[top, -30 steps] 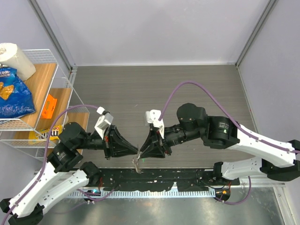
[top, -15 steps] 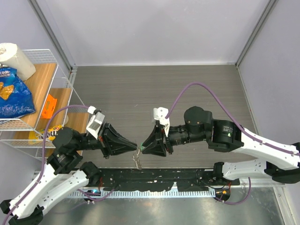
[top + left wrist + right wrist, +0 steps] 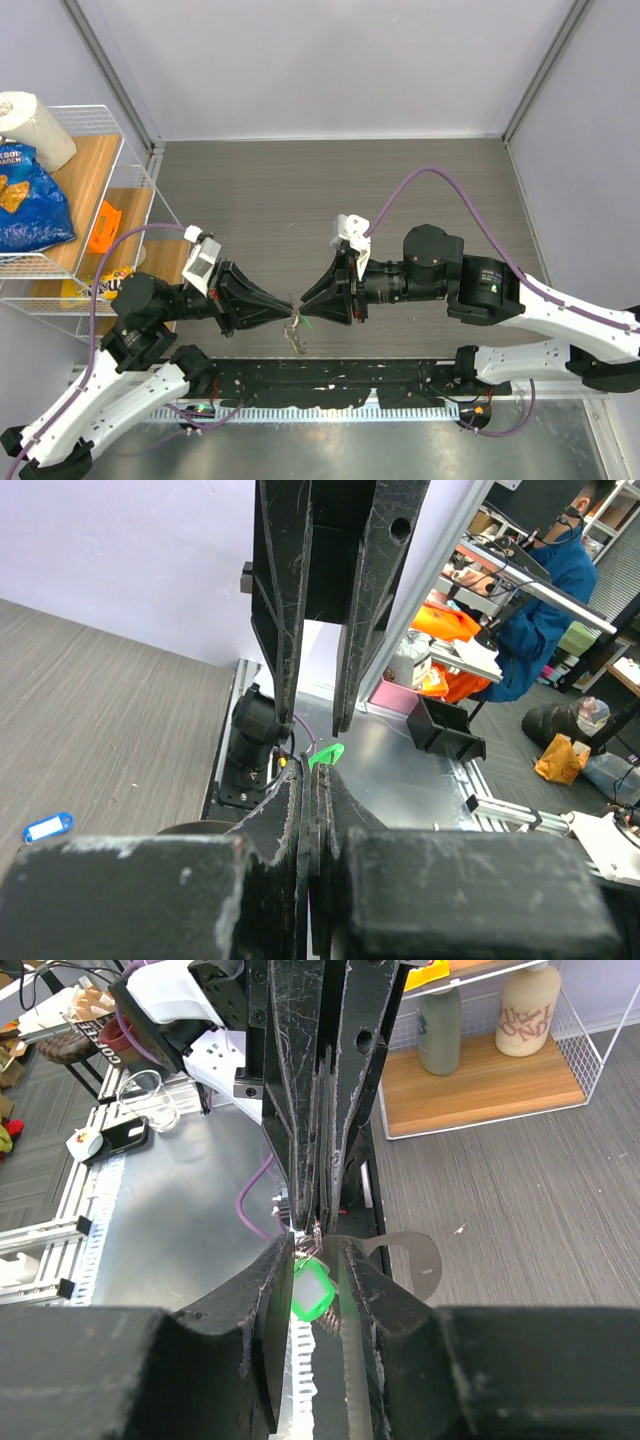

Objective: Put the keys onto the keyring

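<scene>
Left gripper clenched on keyring, strap dangling below, above table near near-edge centre. Right gripper almost tip to tip with left gripper, open at green key's plastic head, metal end up against ring. Blue key lies flat on table, apart from both grippers.
</scene>
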Controlling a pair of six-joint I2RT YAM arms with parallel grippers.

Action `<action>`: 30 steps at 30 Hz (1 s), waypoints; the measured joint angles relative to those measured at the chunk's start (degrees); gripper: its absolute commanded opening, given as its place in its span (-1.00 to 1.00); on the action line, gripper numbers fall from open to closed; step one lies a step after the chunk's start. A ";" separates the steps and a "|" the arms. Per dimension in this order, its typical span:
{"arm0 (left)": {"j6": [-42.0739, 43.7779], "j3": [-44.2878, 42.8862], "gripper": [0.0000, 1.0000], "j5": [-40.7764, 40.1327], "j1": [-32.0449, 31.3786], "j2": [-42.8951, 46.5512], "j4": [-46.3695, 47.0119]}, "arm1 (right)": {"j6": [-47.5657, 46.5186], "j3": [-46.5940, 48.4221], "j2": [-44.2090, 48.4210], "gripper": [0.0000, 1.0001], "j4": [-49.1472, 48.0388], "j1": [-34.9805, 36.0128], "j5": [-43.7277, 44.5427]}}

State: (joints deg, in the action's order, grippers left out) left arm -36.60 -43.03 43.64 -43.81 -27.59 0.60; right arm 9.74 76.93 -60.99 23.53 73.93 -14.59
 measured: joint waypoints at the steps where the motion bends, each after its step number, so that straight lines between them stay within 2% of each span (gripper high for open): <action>1: 0.00 0.00 -1.00 -0.13 0.00 0.11 0.00 | 0.11 0.00 0.00 -0.40 0.04 0.00 0.17; 18: 0.87 0.00 -1.00 -1.70 -0.02 0.39 -0.24 | 1.31 0.00 -0.92 -0.53 0.26 0.00 -0.31; 24: 1.09 0.00 -1.00 -2.51 -0.02 0.79 -0.50 | 1.49 0.00 -0.94 -0.90 0.33 0.00 -0.55; 30: 1.09 0.00 -1.00 -3.13 -0.02 1.60 -0.72 | 1.90 -0.39 -0.85 -0.90 -0.04 0.00 -0.55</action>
State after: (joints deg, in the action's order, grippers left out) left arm -35.51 -43.03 40.51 -43.83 -26.00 -0.12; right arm 11.64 76.53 -61.84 23.49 73.93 -15.14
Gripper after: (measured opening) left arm 0.036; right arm 0.060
